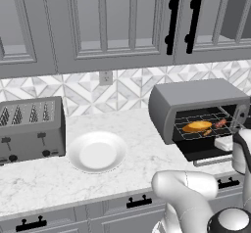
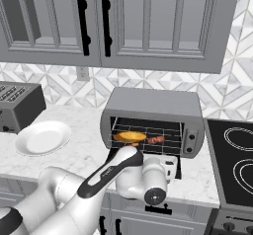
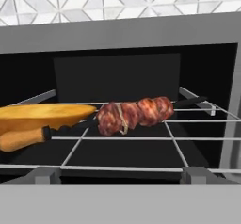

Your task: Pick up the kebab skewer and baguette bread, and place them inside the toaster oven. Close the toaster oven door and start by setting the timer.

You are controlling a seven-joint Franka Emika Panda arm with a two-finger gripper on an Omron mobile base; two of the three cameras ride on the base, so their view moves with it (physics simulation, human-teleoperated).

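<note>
Your hand [image 2: 170, 166] sits low at the open front of the toaster oven [image 2: 153, 105], just above the dropped toaster oven door [image 1: 212, 154], and looks straight into the cavity. Whether its fingers are spread or closed cannot be told, since the tips are hidden in every view; nothing appears to be held.

Both foods already rest on the wire rack [image 3: 127, 138] inside. The baguette bread [image 3: 42, 117] lies at the left of the rack, golden and long. The kebab skewer [image 3: 134, 114] lies just beside it to the right, its stick running under the bread's edge, so the two look to be touching.

You appear to have finished loading, and pushing the rack with the food back into the oven is the step in hand. Closing the door comes next and calls for drawing the hand clear of the opening, bringing it under the door's front edge near the silver bar handle, and swinging the panel up until it shuts. After that, the timer knob on the light grey knob panel [image 2: 189, 137] at the oven's right wants turning.

Your arm [image 2: 106, 175] reaches forward from the base over the edge of the marble surface [image 1: 59, 175], elbow bent, wrist level with the oven's mouth. A white plate [image 1: 96, 151] and a slotted toaster [image 1: 30, 129] stand well off to the left.
</note>
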